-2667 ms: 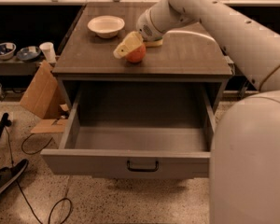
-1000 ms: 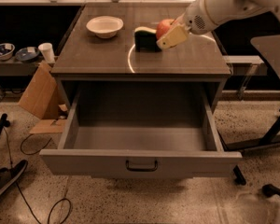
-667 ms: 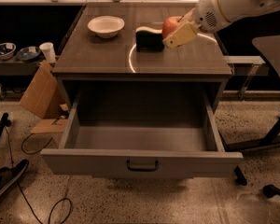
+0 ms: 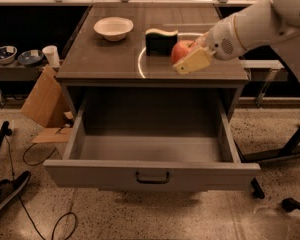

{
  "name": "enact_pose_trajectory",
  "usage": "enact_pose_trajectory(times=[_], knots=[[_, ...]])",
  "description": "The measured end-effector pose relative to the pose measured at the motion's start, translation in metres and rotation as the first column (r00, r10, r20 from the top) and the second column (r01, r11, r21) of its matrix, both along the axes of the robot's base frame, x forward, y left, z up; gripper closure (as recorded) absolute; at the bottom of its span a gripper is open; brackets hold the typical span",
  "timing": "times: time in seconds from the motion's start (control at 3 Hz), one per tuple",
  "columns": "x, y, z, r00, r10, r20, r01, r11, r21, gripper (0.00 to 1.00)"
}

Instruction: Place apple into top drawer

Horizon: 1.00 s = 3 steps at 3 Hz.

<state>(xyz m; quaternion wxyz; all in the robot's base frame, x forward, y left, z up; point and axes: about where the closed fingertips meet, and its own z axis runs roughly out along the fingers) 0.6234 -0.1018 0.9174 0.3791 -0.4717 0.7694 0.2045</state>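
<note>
Gripper [image 4: 190, 59] over right front of tabletop [image 4: 105, 59]; fingers [image 4: 194, 60] clamped on apple [image 4: 179, 49] (only near finger shows, other hidden behind fruit); apple held just beside sponge [image 4: 161, 40], above tabletop, not yet over drawer [image 4: 150, 146]; drawer open, lying forward of and below apple; likely next move: carry toward camera past tabletop edge, then lower.

We carried the round red-orange apple [image 4: 180, 50], clamped in our cream-fingered two-finger gripper [image 4: 189, 57], from the middle of the bench top over to its right side. We then drew it toward the front edge. Our white arm [image 4: 250, 26] left the right foreground, and the dark green, yellow-topped sponge [image 4: 161, 40] came into view.
</note>
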Motion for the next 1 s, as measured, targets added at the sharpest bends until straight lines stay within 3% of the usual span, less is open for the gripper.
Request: enact_pose_trajectory(times=[0.33, 1.0], knots=[[-0.019, 0.015, -0.048, 0.9983, 0.005, -0.058, -0.004, 1.0, 0.018, 1.0], [-0.031, 0.047, -0.135, 0.9916, -0.052, -0.118, 0.054, 0.998, 0.014, 1.0]])
